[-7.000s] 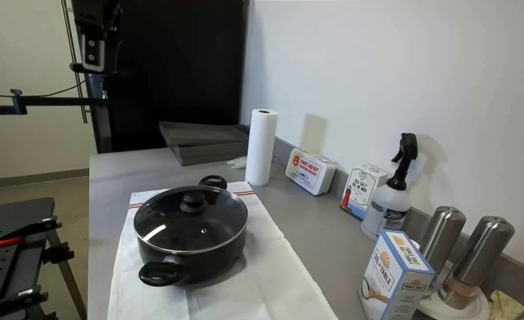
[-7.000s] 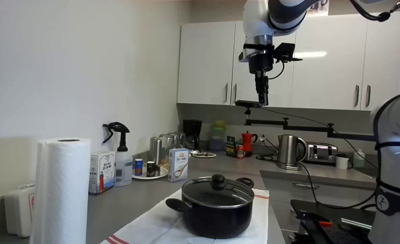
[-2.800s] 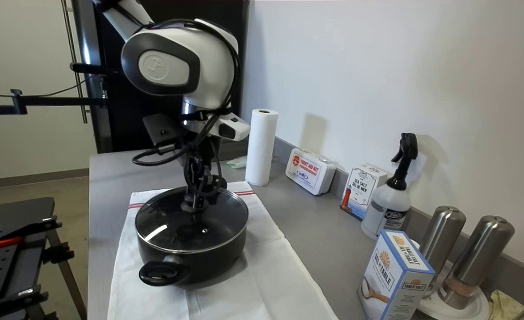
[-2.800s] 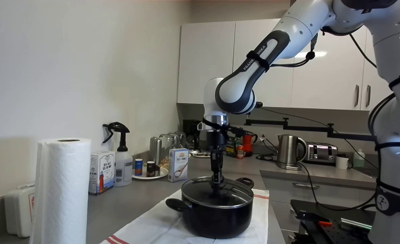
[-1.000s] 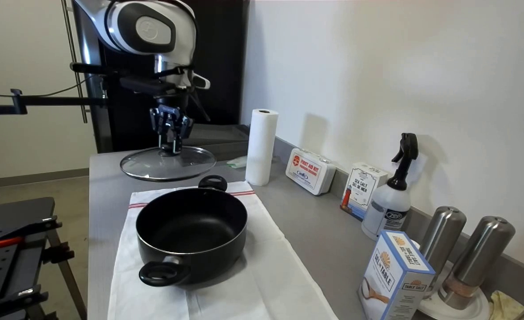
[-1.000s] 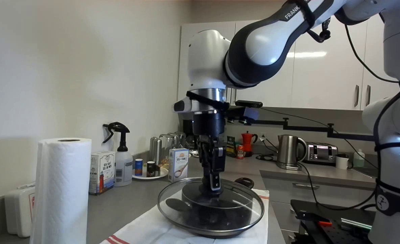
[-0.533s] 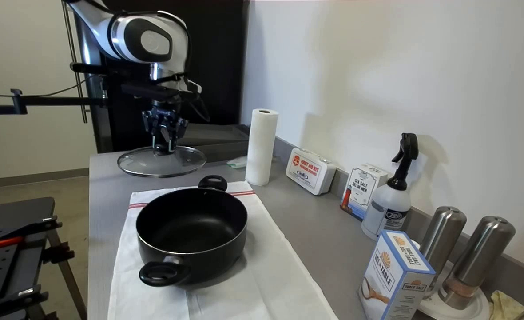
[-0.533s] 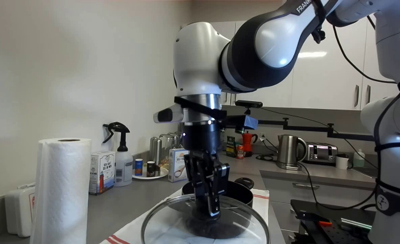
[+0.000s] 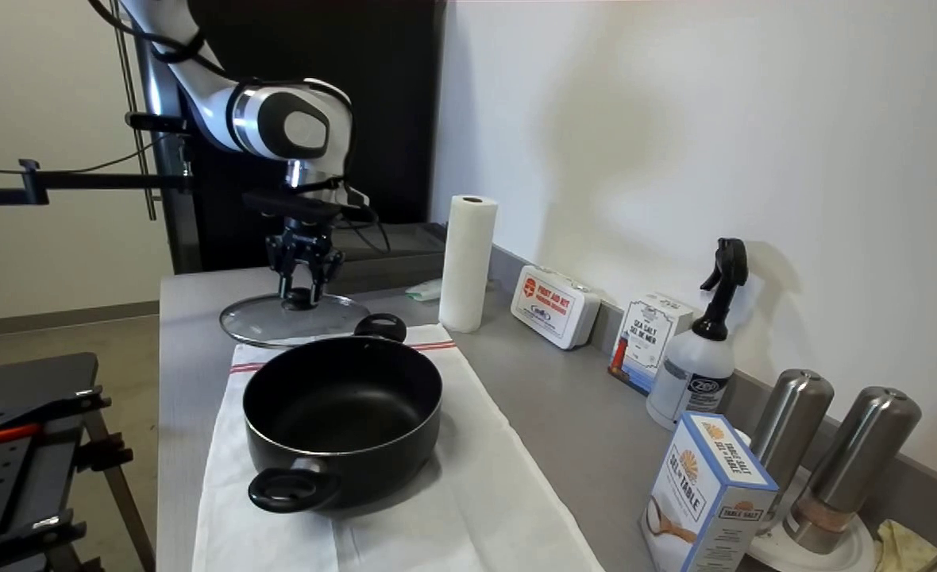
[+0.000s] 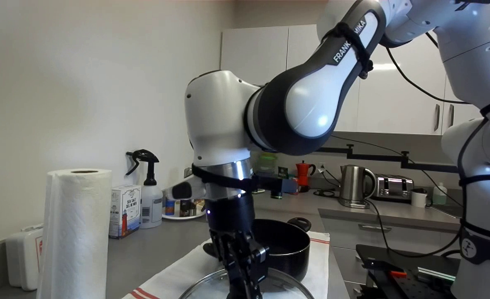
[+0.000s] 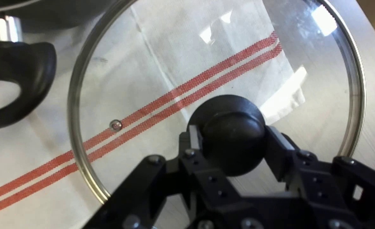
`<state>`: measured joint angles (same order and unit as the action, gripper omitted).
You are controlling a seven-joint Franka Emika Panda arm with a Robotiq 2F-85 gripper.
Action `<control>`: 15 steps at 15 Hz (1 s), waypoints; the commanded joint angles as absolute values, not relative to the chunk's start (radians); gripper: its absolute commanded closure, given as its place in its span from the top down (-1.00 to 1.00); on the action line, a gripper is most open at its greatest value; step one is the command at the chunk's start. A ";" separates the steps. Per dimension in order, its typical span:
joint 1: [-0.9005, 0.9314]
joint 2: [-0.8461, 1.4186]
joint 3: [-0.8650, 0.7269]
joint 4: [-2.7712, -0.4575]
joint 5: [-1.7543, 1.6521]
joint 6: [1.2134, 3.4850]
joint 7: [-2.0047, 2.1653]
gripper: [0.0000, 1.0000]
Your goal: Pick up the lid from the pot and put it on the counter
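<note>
Glass lid (image 9: 278, 322) and claw (image 9: 300, 295) meet in an exterior view: the lid lies directly beneath the claw, roughly level, though whether its rim touches anything below I cannot tell. Toward the camera from the claw stands the black two-handled cooking pot (image 9: 381, 469), uncovered, its far handle (image 9: 381, 318) just beside the lid; it sits on a red-striped white cloth (image 9: 476, 492), probably spread to spare the light-grey countertop (image 9: 568, 413). A paper towel roll (image 9: 468, 266) stands upright off to one side of the claw, apart from the lid. In an exterior view that takes in a steel electric kettle (image 10: 351, 187) far behind the claw, the claw's tip reaches past the bottom edge, so the grip cannot be judged there; the lid is cropped as well, and the pot stands behind the claw, partly hidden by it. The wrist view settles the matter: two fingers (image 11: 195, 138) pinch the black knob (image 11: 233, 136) from either side. That knob is the lid's one raised grip, set at its centre, so the glass should ride balanced and come down flat. Through the clear disc below the claw show both the cloth's striped end and the countertop. I judge this the setting-down step, release not yet made; placed here, the rim could catch partly on cloth and sit slightly uneven.
</note>
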<state>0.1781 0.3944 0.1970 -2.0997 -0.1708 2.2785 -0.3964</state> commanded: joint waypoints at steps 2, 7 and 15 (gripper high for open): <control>0.160 0.458 0.204 -2.016 -0.178 2.279 -0.449 -0.50; 0.135 0.506 0.195 -1.988 -0.181 2.317 -0.470 -0.50; 0.089 0.538 0.214 -2.008 -0.159 2.429 -0.518 -0.50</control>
<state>0.1093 0.5356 0.1942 -2.0175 -0.1704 2.4061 -0.4844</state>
